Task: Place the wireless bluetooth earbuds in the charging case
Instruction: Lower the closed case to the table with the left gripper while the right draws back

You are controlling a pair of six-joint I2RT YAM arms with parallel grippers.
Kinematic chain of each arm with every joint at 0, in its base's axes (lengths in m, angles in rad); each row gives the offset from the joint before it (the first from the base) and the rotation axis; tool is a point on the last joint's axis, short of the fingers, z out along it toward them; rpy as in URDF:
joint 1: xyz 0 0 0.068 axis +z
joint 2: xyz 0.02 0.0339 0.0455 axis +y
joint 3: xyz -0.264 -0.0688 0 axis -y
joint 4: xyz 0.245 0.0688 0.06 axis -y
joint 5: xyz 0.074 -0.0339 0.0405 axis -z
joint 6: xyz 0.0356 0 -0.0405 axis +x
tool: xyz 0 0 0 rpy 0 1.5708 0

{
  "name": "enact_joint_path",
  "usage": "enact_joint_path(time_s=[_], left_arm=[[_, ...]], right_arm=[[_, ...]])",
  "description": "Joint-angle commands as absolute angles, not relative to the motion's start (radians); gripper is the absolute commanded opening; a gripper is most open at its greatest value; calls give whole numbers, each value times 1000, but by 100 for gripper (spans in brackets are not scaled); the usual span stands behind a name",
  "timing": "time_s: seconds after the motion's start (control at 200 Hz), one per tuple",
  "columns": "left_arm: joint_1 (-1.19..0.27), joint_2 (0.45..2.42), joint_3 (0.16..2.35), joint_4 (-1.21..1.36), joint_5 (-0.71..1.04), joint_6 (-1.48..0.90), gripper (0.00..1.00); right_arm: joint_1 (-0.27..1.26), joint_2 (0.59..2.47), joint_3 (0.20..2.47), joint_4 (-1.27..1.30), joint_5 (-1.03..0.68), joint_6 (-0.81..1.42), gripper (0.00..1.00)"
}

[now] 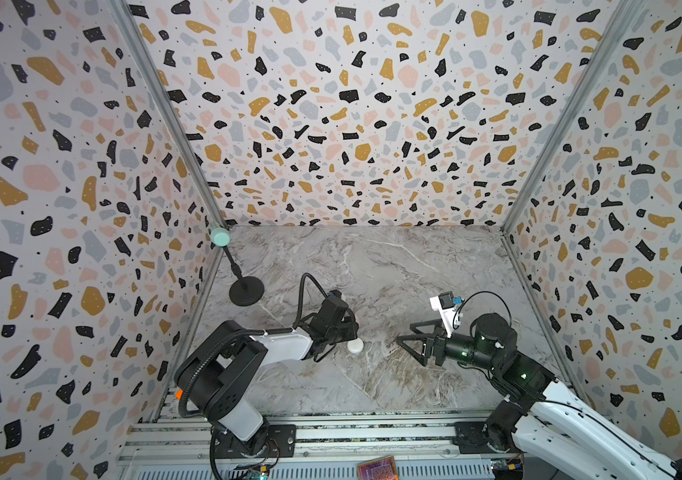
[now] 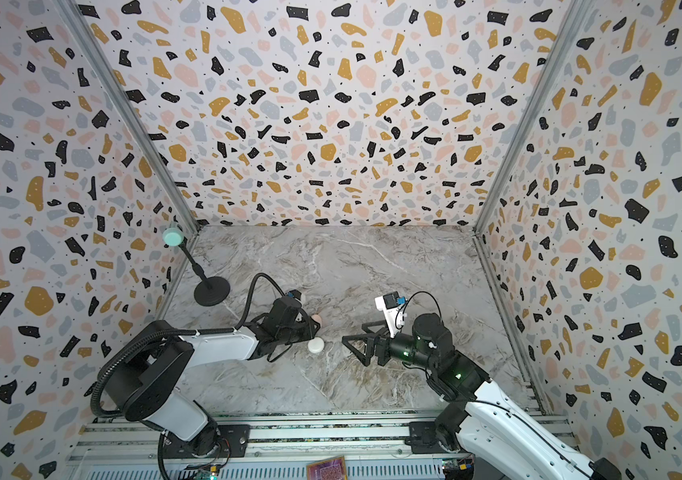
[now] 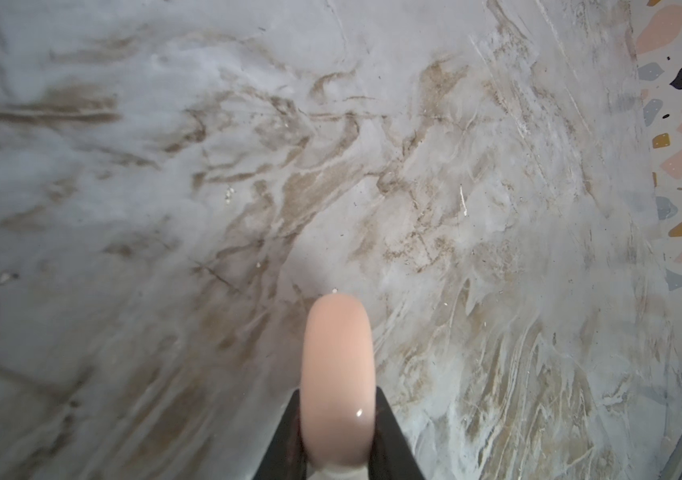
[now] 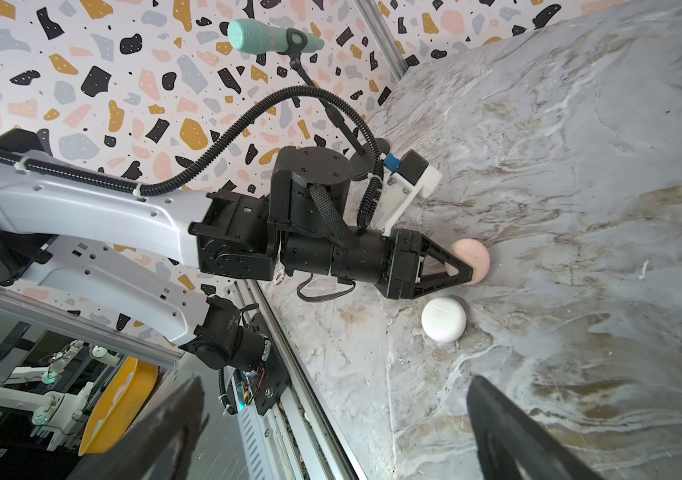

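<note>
My left gripper is shut on a round pale pink charging case, pinched edgewise between its black fingers just over the marble table. The right wrist view shows the same grip on the pink case. In a top view only a sliver of the pink case shows past the left gripper. A closed round white case lies flat on the table beside the left gripper. My right gripper hovers open and empty to the right of the white case. The earbuds are out of view.
A mint-headed microphone leans on a black stand whose round base sits at the back left of the marble table. An aluminium rail runs along the front edge. Patterned walls close in three sides.
</note>
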State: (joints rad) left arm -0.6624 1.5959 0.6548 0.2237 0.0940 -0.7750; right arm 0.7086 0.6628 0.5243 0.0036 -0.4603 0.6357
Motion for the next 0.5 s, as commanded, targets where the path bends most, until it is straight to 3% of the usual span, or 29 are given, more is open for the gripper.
enact_joint_path(time_s=[0.0, 0.19, 0.496], left_arm=[[-657, 1605, 674, 215, 72, -778, 0], [-654, 1618, 676, 219, 77, -778, 0], [-652, 1626, 682, 201, 79, -764, 10]], right_arm=[[706, 649, 523, 32, -473, 640, 99], [706, 648, 522, 37, -477, 643, 99], [706, 645, 515, 42, -480, 649, 99]])
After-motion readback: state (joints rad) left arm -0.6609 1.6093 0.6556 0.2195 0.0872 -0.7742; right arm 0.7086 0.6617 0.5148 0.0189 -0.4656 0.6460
